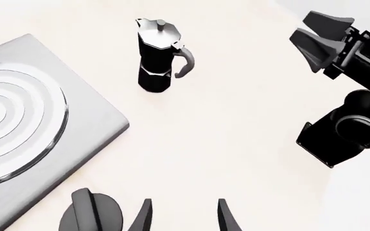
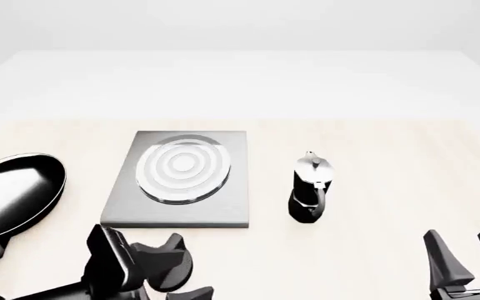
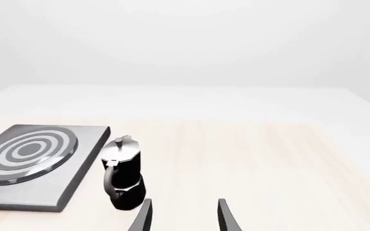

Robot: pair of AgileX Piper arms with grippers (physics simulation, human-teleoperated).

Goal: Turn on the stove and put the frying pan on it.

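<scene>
Stove (image 2: 182, 181) sits mid-table, burner rings bare, with the frying pan (image 2: 10, 195) well apart at the table's left edge. Its black knob (image 1: 88, 214) lies just beside the left gripper (image 1: 183, 216), whose fingers are spread and hold nothing. The right gripper (image 2: 467, 255) hovers open too, well away from the moka pot (image 2: 311, 186)

Pale wooden bench (image 2: 390, 162): stove (image 2: 182, 212) at centre, moka pot (image 2: 311, 187) at three o'clock, frying pan (image 2: 10, 194) at nine, knob (image 1: 90, 214) at six.
</scene>
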